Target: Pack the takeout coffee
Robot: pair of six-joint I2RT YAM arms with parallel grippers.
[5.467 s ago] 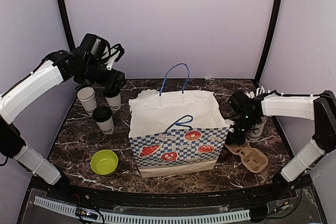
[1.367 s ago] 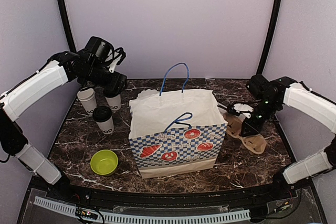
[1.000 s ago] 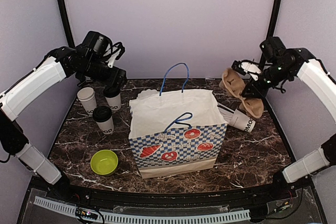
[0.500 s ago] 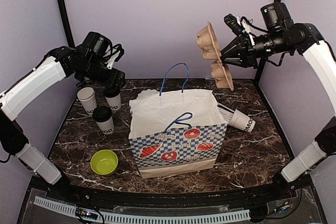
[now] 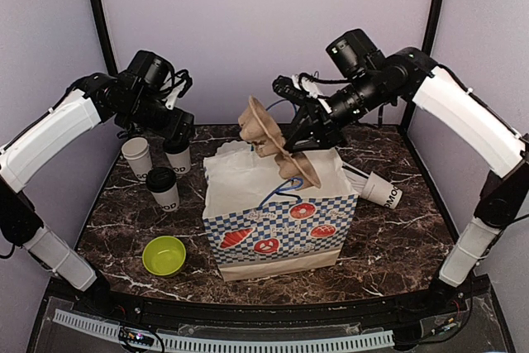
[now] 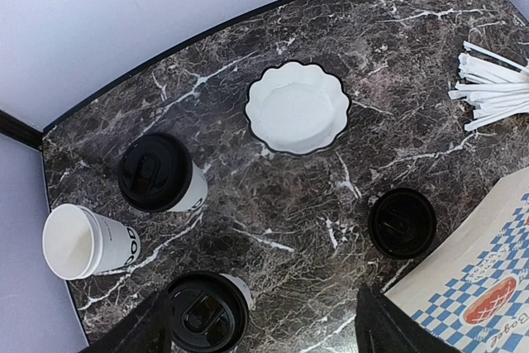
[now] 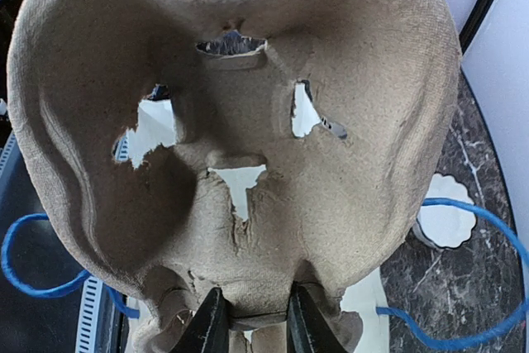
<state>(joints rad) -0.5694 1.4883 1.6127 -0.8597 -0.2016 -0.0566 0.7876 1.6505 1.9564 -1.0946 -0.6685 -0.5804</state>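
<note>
Two lidded takeout coffee cups (image 6: pixel 155 173) (image 6: pixel 202 313) stand at the table's left, beside a white cup with no lid (image 6: pixel 83 241). A loose black lid (image 6: pixel 402 222) lies near the bag's corner. Another printed cup (image 5: pixel 382 190) lies on its side to the right of the bag. My left gripper (image 6: pixel 266 332) hovers open above the left cups, holding nothing. My right gripper (image 7: pixel 252 320) is shut on the middle of a brown pulp cup carrier (image 5: pixel 273 142), which hangs tilted over the open top of the checked paper bag (image 5: pixel 277 221).
A white scalloped bowl (image 6: pixel 297 107) and a bundle of white straws (image 6: pixel 496 88) lie behind the bag. A green bowl (image 5: pixel 164 255) sits at the front left. The bag's blue handles (image 5: pixel 277 117) stand up beside the carrier.
My right arm has swung the carrier from high at the back right leftward and down, to over the bag's opening. The left arm has stayed put.
</note>
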